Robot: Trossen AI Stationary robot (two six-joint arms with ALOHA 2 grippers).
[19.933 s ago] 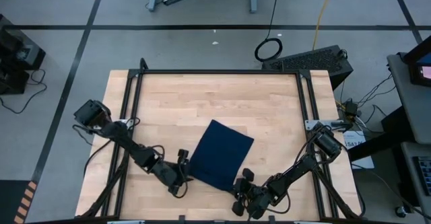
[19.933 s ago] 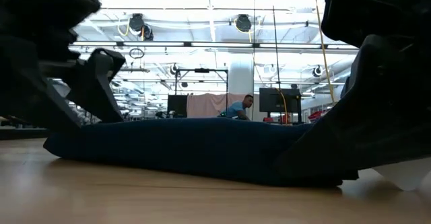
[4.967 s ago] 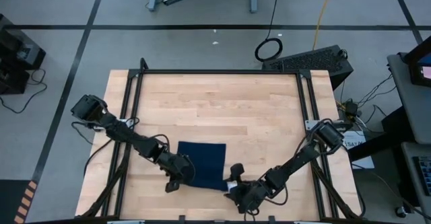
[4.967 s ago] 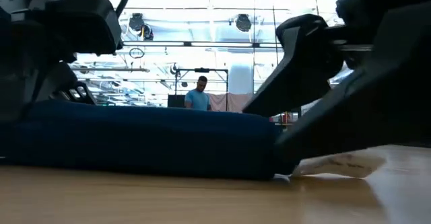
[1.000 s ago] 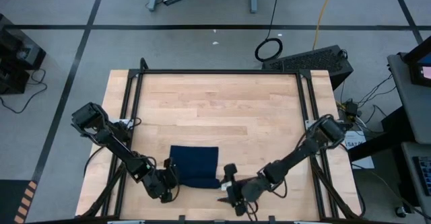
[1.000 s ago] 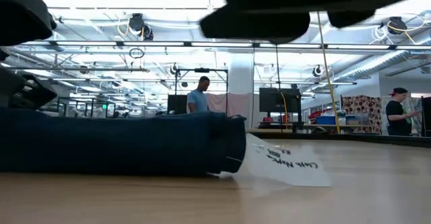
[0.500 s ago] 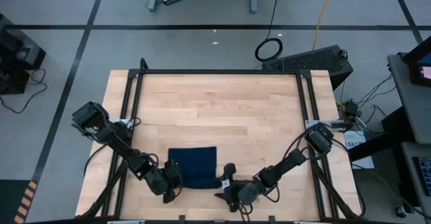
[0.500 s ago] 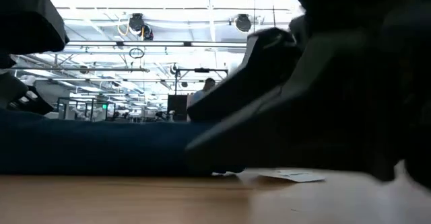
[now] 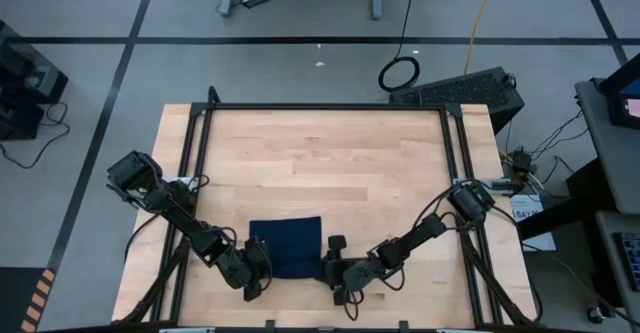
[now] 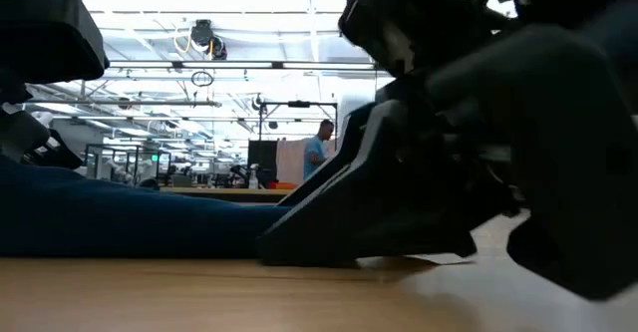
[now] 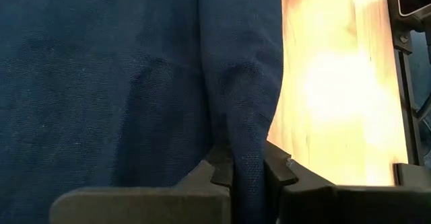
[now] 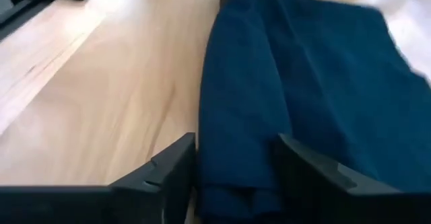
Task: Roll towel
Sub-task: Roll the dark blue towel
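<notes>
The navy towel lies flat near the table's front edge, its near edge turned over into a thick fold. My left gripper is at the fold's left end, shut on it. Coming from the right, my right gripper has its two fingers on either side of the fold's right end. In the low view the towel is a low dark band, with the right gripper in front of its right end. My left gripper pinches the left end of the towel's folded near edge between its two fingers, several layers thick. The fingers slant down from the table's left and point along the fold, which rests on the table. My right gripper has the fold's right end between its two fingers, and the cloth fills the gap. The fingers come slanting down from the table's right, along the fold. The towel lies on the table.
Bare wooden tabletop stretches beyond the towel to the far edge. Black frame rails run along the table's left and right sides. In the low view a person stands far off in the room behind.
My right gripper has come down to the tabletop and moved toward the table's left, onto the towel's right end. In the low view it now hides the white tag that showed there a second ago. The towel has moved toward the table's left.
</notes>
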